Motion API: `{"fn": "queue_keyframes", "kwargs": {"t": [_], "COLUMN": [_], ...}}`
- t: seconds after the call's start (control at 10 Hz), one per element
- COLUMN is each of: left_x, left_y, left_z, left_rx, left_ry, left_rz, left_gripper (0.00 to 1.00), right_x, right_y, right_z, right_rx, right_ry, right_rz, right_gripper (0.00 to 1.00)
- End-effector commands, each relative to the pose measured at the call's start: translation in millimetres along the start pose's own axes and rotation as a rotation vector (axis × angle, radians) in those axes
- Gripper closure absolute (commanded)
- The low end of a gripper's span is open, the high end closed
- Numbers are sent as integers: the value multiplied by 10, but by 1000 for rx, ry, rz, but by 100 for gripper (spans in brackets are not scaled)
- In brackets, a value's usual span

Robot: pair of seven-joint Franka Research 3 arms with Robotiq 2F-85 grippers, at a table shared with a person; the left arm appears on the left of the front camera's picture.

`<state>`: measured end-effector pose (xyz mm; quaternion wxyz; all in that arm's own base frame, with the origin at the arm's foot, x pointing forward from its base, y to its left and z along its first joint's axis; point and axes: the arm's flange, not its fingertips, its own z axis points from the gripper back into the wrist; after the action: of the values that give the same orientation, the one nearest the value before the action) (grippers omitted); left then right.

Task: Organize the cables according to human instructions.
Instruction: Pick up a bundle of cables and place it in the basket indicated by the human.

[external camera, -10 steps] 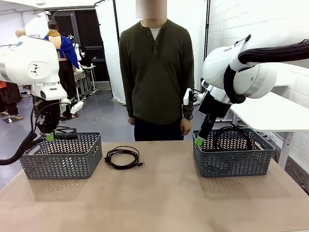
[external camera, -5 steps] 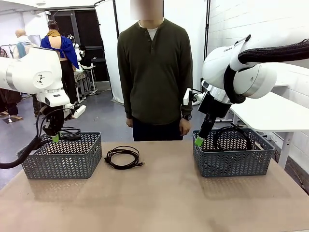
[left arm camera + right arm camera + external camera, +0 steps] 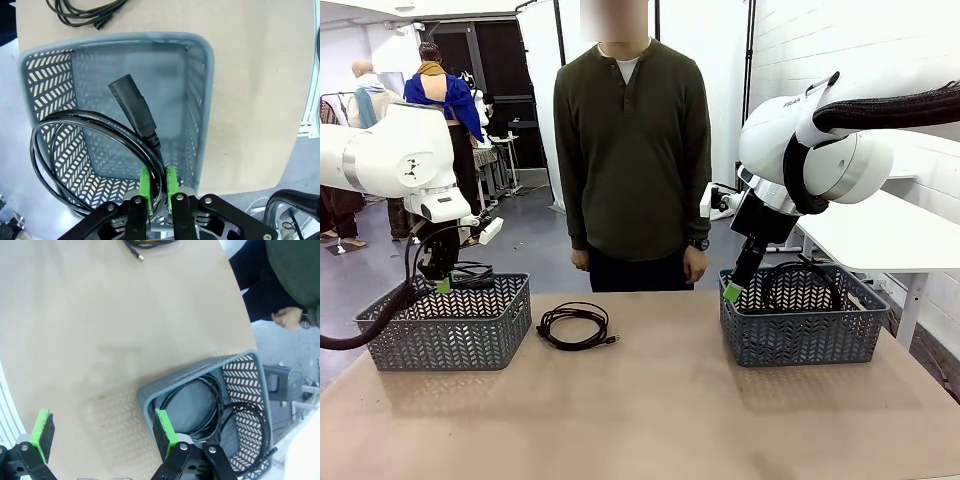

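Observation:
My left gripper (image 3: 442, 285) is shut on a black coiled cable (image 3: 470, 272) and holds it just above the left grey basket (image 3: 445, 325). In the left wrist view the green pads (image 3: 145, 184) pinch the cord, and the coil with its plug (image 3: 132, 107) hangs over the empty basket (image 3: 202, 100). A second coiled cable (image 3: 573, 325) lies on the table between the baskets. The right basket (image 3: 805, 330) holds coiled cable (image 3: 800, 280). My right gripper (image 3: 732, 292) stands open and empty at that basket's near left corner, also in the right wrist view (image 3: 102, 432).
A person in a dark green shirt (image 3: 632, 150) stands at the far edge of the table, hands down at the sides. The right wrist view shows the right basket (image 3: 262, 390) and one of the person's hands (image 3: 285, 317). Bare tabletop (image 3: 650, 410) lies in front of the baskets.
My left arm has carried its cable to the right, over the left basket. The person has shifted slightly to the left. My right arm has stayed still.

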<state>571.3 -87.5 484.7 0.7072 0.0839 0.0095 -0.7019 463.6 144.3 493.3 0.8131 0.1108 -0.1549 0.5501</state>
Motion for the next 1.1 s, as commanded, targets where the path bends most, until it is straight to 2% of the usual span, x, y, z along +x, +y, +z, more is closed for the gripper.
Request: {"fn": "queue_keyframes", "kwargs": {"t": [0.0, 0.7, 0.8, 1.0], "left_x": [-4, -37, -38, -26], "left_y": [152, 259, 262, 246], "left_z": [13, -73, -81, -103], "left_rx": [1, -35, -43, -52], "left_ry": [-25, -33, -41, -45], "left_rz": [-15, -11, -9, -17], "left_gripper": [100, 100, 85, 46], "right_x": [-3, -3, -3, -3], "right_y": [8, 8, 8, 8], "right_z": [-4, -4, -4, -4], "right_rx": [-1, -1, -1, -1], "right_ry": [1, 1, 1, 1], "right_rz": [-5, -5, -5, -5], "right_gripper": [0, 0, 0, 0]}}
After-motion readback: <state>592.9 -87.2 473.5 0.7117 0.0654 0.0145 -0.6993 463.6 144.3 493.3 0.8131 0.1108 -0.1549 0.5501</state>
